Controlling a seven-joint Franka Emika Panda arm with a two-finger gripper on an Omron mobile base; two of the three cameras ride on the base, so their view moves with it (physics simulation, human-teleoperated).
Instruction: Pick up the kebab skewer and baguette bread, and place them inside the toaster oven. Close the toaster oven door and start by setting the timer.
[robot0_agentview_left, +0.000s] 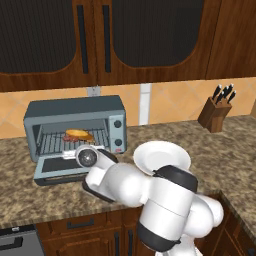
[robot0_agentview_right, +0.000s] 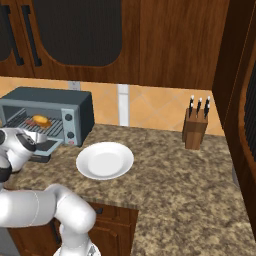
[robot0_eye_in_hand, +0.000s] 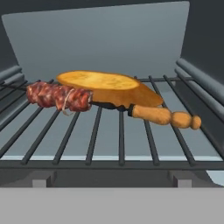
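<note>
Speckled brown granite counter (robot0_agentview_left: 220, 150) runs under dark wood cabinets (robot0_agentview_left: 150, 35), with an orange tile backsplash (robot0_agentview_left: 170, 102) behind it. Over at the counter's back left sits the toaster oven (robot0_agentview_left: 75, 127), blue-grey, two dark knobs (robot0_agentview_left: 118, 129) on its right panel, and its door (robot0_agentview_left: 62, 170) is dropped flat open toward the counter's front edge. We've got the white arm (robot0_agentview_left: 150, 195) reaching in from the front, wrist right over that open door. Near the counter's middle, just right of the oven, sits a white plate (robot0_agentview_left: 161, 157). A knife block (robot0_agentview_left: 215, 112) stands well apart at the back right.

Inside the oven, on the wire rack (robot0_eye_in_hand: 109, 135), lies the baguette (robot0_eye_in_hand: 105, 85), golden and resting partly on top of the skewer (robot0_eye_in_hand: 59, 97). The skewer lies across the rack bars, red meat chunks at the left end, a turned wooden handle (robot0_eye_in_hand: 166, 117) poking out at the right from under the bread. Both rest near the rack's middle.

The gripper (robot0_agentview_left: 86, 157) hovers at the oven mouth with its jaws spread wide, and it has hold of nothing.
</note>
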